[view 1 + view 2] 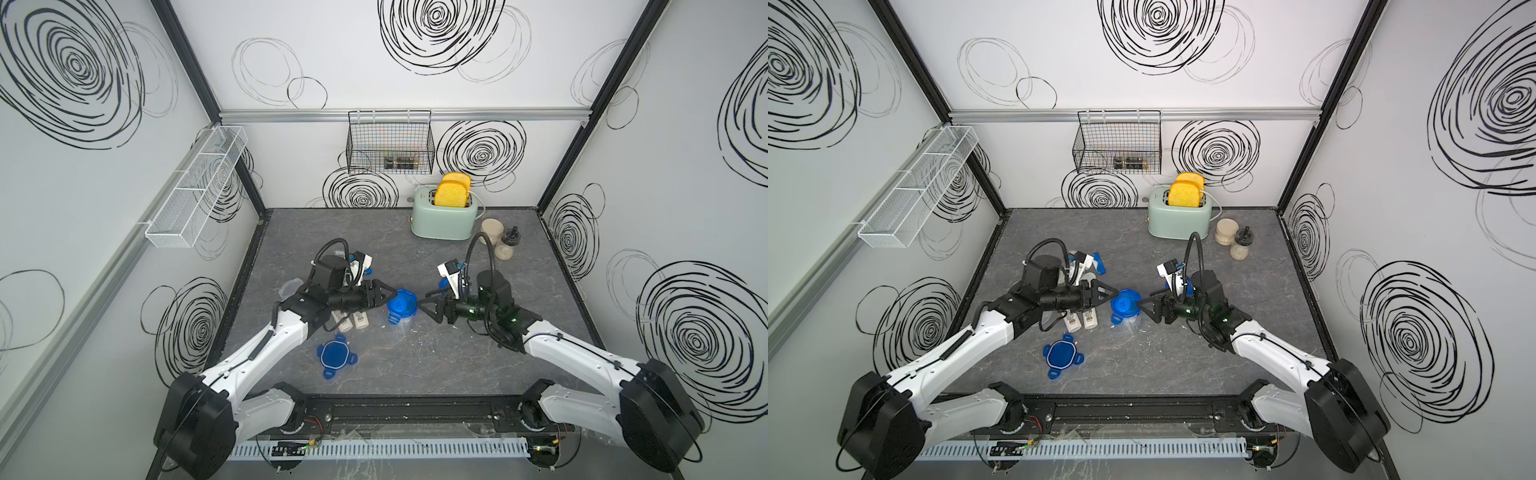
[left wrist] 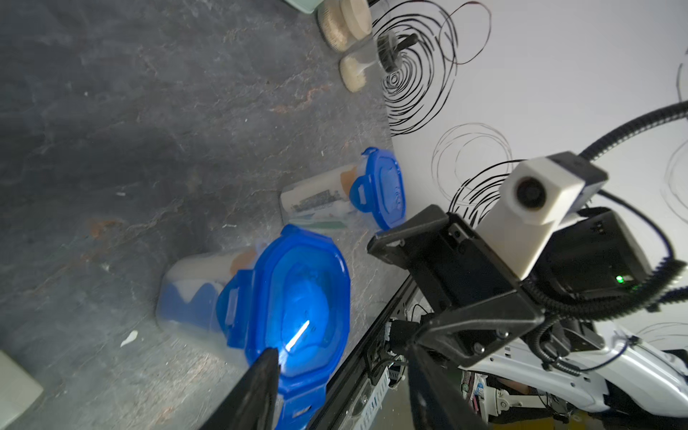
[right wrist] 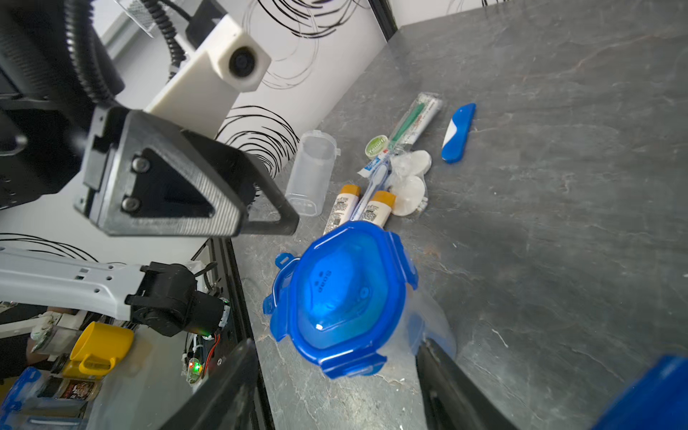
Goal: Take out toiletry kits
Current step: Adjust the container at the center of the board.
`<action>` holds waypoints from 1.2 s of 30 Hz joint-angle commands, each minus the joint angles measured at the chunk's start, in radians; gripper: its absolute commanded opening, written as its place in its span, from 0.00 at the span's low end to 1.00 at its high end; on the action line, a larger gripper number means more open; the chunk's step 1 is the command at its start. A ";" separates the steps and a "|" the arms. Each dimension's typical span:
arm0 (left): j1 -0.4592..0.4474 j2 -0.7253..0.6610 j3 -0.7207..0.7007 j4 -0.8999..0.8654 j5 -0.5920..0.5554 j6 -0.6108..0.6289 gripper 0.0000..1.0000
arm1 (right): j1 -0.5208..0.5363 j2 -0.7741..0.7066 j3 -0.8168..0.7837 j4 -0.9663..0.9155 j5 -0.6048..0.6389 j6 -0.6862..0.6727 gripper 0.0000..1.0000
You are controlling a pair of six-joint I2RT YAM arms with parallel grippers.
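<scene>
1. Grey stone-look tabletop [image 1: 457, 374]: nearest lies 1 loose blue lid [image 1: 334, 356], already off its jar.
2. Mid-table stands a closed jar [image 1: 401, 305], kit still inside. The left gripper [image 1: 387, 297] and right gripper [image 1: 426, 306] flank it, jaws apart, holding nothing.
3. Left of it, 1 kit is out: 2 cream bottles [image 3: 381, 206] and a blue toothbrush [image 3: 458, 133], beside the empty jar [image 3: 311, 173].
4. Farther right, a 2nd lidded jar [image 2: 316, 201] remains full.
5. Roughly 1 of 3 kits looks done.
</scene>
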 commanded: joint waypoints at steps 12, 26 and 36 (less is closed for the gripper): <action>-0.022 0.047 0.000 -0.035 -0.032 0.064 0.42 | 0.083 0.093 0.031 -0.035 -0.071 -0.029 0.67; -0.033 0.167 0.084 -0.053 -0.036 0.119 0.43 | 0.223 0.044 0.014 -0.049 -0.042 -0.038 0.68; 0.003 0.146 0.134 -0.153 -0.090 0.195 0.52 | 0.238 0.024 0.003 -0.080 -0.019 -0.052 0.70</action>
